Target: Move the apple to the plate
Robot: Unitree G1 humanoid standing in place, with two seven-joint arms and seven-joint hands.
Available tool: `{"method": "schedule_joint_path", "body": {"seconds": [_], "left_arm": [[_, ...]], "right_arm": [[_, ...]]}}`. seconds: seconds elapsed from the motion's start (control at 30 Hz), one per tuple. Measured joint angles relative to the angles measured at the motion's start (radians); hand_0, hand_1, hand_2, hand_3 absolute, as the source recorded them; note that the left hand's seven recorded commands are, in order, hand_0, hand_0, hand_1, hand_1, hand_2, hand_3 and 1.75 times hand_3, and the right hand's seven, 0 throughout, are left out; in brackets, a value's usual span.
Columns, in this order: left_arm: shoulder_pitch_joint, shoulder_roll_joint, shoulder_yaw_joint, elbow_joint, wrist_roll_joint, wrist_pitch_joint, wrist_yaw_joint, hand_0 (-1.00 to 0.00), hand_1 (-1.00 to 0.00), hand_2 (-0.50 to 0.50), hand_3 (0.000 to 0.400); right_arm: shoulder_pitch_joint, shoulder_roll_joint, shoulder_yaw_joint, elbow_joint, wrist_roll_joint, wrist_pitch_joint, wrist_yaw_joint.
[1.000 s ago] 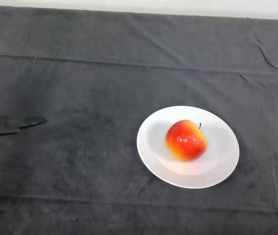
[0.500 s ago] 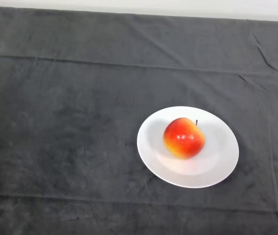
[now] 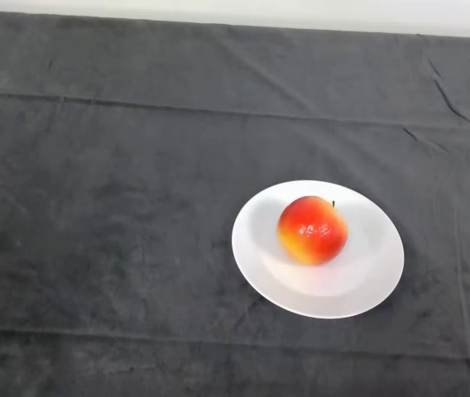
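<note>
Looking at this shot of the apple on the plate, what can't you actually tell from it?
- Underside of the apple, head view: hidden by the apple's own body, so how it sits on the plate is unclear.
- Plate surface under the apple: covered by the fruit.
- Apple stem: only a tiny dark tip shows at the top right.
- Table under the dark cloth: fully covered; the cloth runs off the left, right and bottom edges.

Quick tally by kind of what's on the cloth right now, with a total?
Apples: 1, the red-and-yellow apple, sitting on the plate
Plates: 1, the white plate, on the dark cloth
Total: 2 things on the cloth
</note>
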Motion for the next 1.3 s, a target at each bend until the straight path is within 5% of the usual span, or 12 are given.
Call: {"method": "schedule_joint_path", "body": {"seconds": [1.3], "left_arm": [[-0.003,-0.006,0.059,0.032,0.045,-0.004,-0.005,0.0,0.0,0.0,0.0]], "right_arm": [[0.0,0.0,0.0,0.001,0.0,0.0,0.0]]}}
